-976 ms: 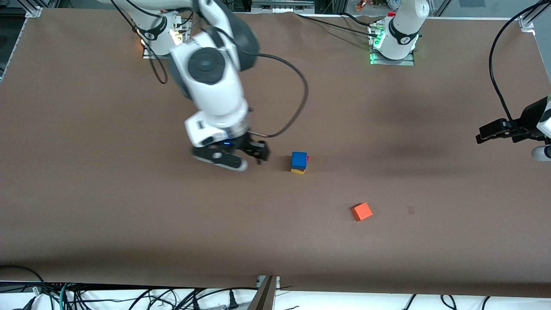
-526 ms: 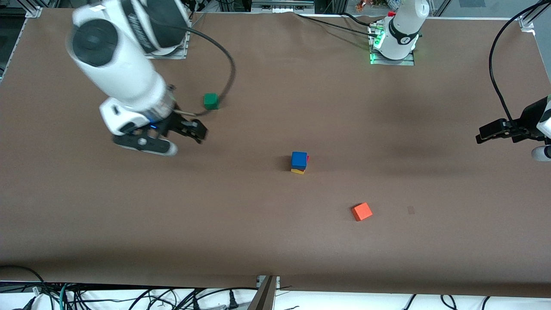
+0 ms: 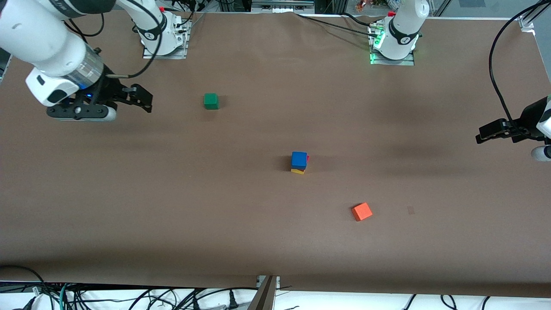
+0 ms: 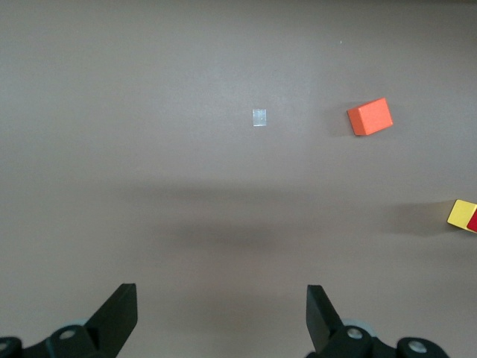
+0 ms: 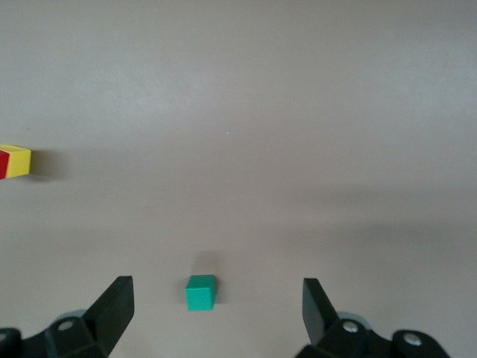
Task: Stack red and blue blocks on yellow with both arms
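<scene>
The blue cube (image 3: 299, 159) tops a stack in the middle of the table, with the red cube (image 3: 308, 158) under it and the yellow cube (image 3: 297, 171) at the bottom. My right gripper (image 3: 144, 100) is open and empty, up over the right arm's end of the table, well away from the stack. My left gripper (image 3: 479, 134) is open and empty and waits at the left arm's end. The left wrist view shows the open gripper (image 4: 222, 313) and, at its edge, the yellow (image 4: 461, 213) and red (image 4: 474, 222) cubes. The right wrist view shows the open gripper (image 5: 216, 309), yellow (image 5: 20, 160) and red (image 5: 4, 163).
A green cube (image 3: 210, 101) lies between the right gripper and the stack, farther from the front camera; it also shows in the right wrist view (image 5: 200, 292). An orange cube (image 3: 361, 211) lies nearer the camera than the stack, also in the left wrist view (image 4: 370, 117).
My right arm has swung from beside the stack toward its own end of the table, uncovering the green cube. The stack and the left arm have not moved.
</scene>
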`<state>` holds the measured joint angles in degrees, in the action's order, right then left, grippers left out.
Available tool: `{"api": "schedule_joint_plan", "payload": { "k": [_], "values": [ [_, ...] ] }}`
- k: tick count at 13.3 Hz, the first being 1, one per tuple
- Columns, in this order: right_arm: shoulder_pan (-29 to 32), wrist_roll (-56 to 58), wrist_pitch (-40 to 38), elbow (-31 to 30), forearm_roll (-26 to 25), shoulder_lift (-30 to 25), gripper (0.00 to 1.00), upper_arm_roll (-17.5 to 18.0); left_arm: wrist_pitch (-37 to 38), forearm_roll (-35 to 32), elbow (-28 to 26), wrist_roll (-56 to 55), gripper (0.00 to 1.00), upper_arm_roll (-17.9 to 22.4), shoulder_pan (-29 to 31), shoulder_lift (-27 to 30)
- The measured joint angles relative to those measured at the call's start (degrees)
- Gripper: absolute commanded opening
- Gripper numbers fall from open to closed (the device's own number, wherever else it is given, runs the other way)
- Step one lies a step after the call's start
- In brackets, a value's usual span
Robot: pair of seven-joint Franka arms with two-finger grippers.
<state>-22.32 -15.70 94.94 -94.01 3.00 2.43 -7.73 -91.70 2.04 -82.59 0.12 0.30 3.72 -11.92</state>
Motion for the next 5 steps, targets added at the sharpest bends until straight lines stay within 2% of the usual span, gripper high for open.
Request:
{"api": "schedule_joint_plan", "payload": {
  "k": [5],
  "values": [
    [0.6, 2.7, 0.2, -0.2, -2.5, 0.1, 1.0, 0.7, 0.0, 0.0, 0.0, 0.0, 1.0, -0.3, -0.1, 0.0]
  ]
}}
